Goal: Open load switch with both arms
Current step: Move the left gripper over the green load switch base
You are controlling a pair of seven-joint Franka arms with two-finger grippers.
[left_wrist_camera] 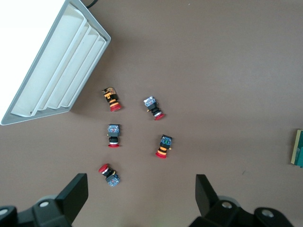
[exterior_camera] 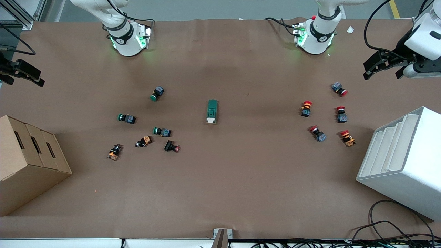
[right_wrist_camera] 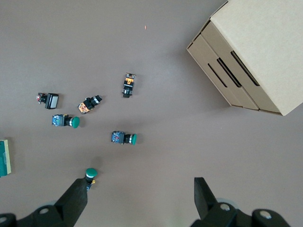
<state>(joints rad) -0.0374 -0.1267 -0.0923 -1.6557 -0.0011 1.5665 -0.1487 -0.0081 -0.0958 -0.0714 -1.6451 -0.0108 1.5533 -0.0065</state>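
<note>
The load switch (exterior_camera: 212, 111) lies alone on bare counter (exterior_camera: 241, 165), open on every side; green push buttons (exterior_camera: 144, 120) cluster toward the right arm's end, red push buttons (exterior_camera: 325, 115) toward the left arm's. A cardboard box (exterior_camera: 27, 162) and a white rack (exterior_camera: 403, 162) block the counter's two ends.

Load switch (exterior_camera: 212, 111) at mid-table (exterior_camera: 241, 179), white tab toward front edge. My left gripper (exterior_camera: 383, 67) open over left arm's end; my right gripper (exterior_camera: 21, 73) at right arm's edge.
</note>
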